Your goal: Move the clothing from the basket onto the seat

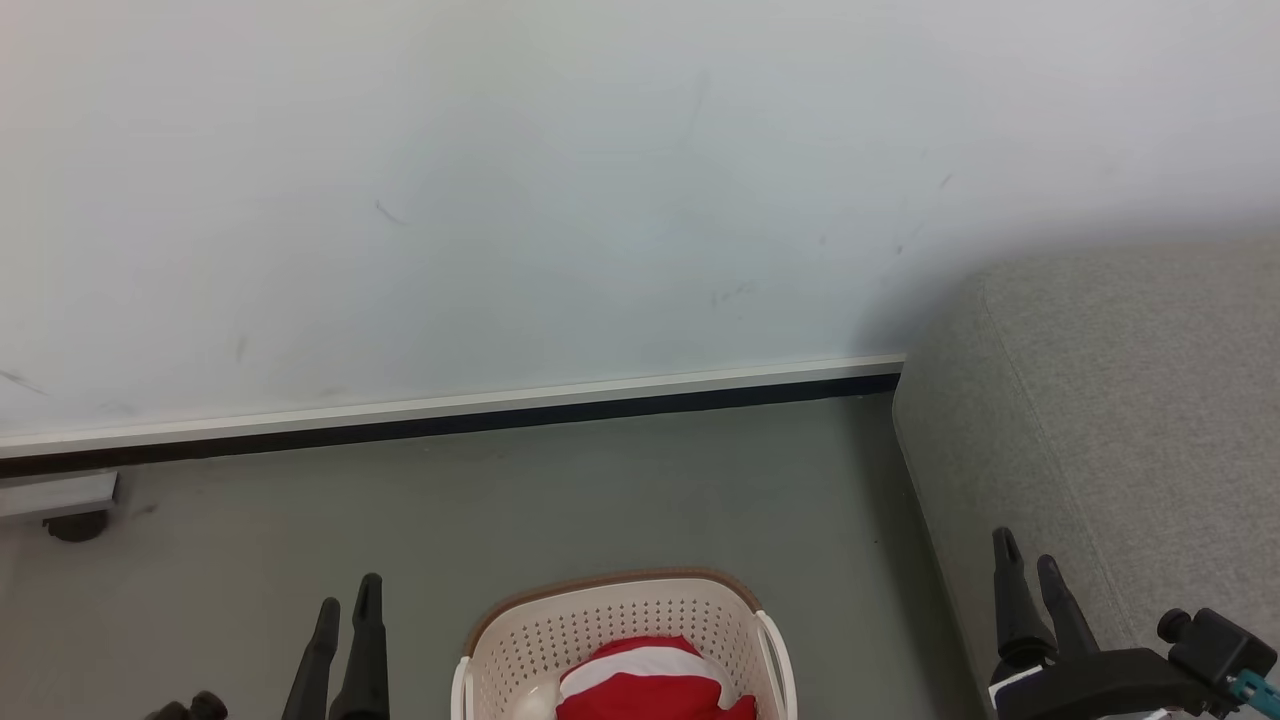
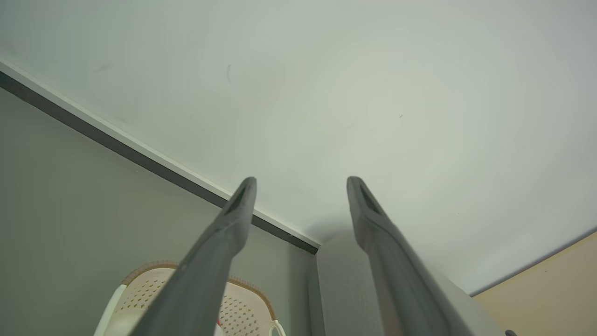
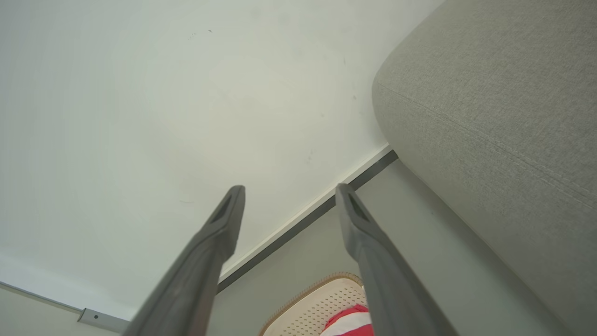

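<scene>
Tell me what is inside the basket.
The basket holds bunched red clothing with a broad white band. Anything beneath that fabric is covered, and the basket's near part is cut off at the picture's edge.

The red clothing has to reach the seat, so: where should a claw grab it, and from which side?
Best pinch the bunched top of the soft red-and-white fabric clothing, coming from above: the cream perforated plastic basket walls it in, and its raised folds face upward.

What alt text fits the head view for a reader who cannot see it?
A cream basket holding red-and-white clothing sits on the grey floor at bottom centre, with a grey seat to its right. The open left gripper and right gripper rise empty at either side, below a pale wall.
</scene>
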Tool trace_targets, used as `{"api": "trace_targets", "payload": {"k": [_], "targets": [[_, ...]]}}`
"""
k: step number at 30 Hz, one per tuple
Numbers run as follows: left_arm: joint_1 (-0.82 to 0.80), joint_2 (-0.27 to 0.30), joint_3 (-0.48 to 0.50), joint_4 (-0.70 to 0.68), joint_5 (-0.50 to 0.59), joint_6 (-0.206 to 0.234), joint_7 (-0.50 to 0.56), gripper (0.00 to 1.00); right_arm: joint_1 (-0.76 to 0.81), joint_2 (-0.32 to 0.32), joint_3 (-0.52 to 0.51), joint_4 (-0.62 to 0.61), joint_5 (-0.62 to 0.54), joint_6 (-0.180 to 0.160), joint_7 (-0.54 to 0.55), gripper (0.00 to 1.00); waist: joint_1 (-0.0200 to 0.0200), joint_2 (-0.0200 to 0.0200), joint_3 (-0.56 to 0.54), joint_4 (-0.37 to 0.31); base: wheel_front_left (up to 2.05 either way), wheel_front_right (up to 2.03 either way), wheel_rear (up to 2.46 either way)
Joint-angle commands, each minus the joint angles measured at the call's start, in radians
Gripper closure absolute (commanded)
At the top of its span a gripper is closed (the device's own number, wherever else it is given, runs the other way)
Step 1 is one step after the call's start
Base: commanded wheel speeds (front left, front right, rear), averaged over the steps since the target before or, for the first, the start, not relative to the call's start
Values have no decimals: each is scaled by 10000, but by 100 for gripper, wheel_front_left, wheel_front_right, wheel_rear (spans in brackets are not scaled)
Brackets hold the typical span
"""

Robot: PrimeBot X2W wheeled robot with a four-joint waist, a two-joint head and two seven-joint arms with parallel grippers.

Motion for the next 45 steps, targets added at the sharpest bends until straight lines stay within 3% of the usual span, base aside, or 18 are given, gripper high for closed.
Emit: {"api": "trace_targets", "payload": {"k": [1, 18, 45], "targets": [[114, 49, -18, -221, 394, 41, -87, 0, 53, -93, 122, -185, -346, 3, -138, 0, 0, 0, -7, -3, 0, 0, 0], [522, 56, -291, -709, 3026, 704, -412, 0, 329, -94, 762, -761, -2249, 4, -733, 0, 0, 0, -125, -42, 0, 0, 0], [1089, 65, -560, -1448, 5513, 906, -817, 0, 760, -298, 1882, -1283, -4306, 6, -1496, 0, 0, 0, -295, -103, 0, 0, 0]]}}
